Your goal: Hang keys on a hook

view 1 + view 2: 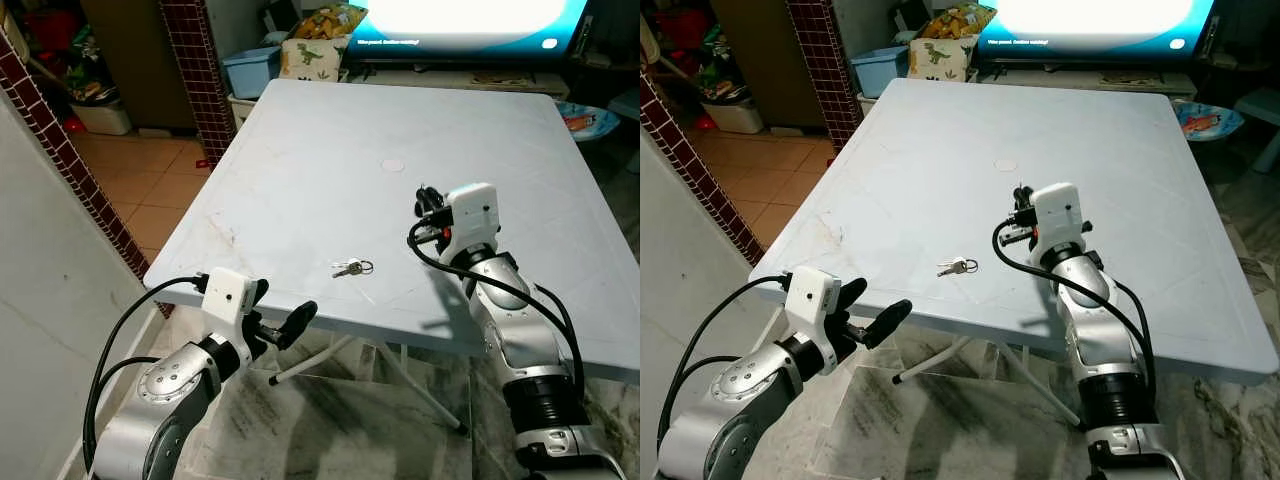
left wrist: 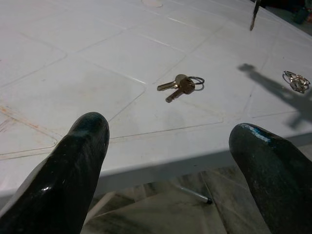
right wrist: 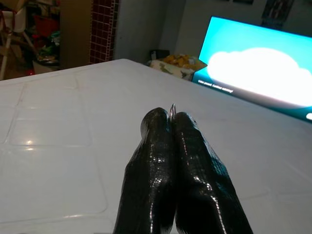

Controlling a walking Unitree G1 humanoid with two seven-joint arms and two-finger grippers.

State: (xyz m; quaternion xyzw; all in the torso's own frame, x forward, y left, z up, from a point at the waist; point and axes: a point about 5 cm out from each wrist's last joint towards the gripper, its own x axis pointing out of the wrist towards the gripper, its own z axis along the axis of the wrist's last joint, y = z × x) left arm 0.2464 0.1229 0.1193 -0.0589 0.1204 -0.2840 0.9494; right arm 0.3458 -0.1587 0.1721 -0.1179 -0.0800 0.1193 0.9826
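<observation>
Near table's front edge we see keys lying flat, long axis left-right. Our left gripper, fingers spread, hovers below edge, nearer. Right gripper pinched together around thin metal sliver, off right.

Left gripper sits low at about seven o'clock, arm bent, jaws spread wide and aimed toward one o'clock. Right gripper is up at about three o'clock, forearm rising steeply from five o'clock, jaws pressed together, perhaps pinching a thin sliver of metal at the tips.
</observation>
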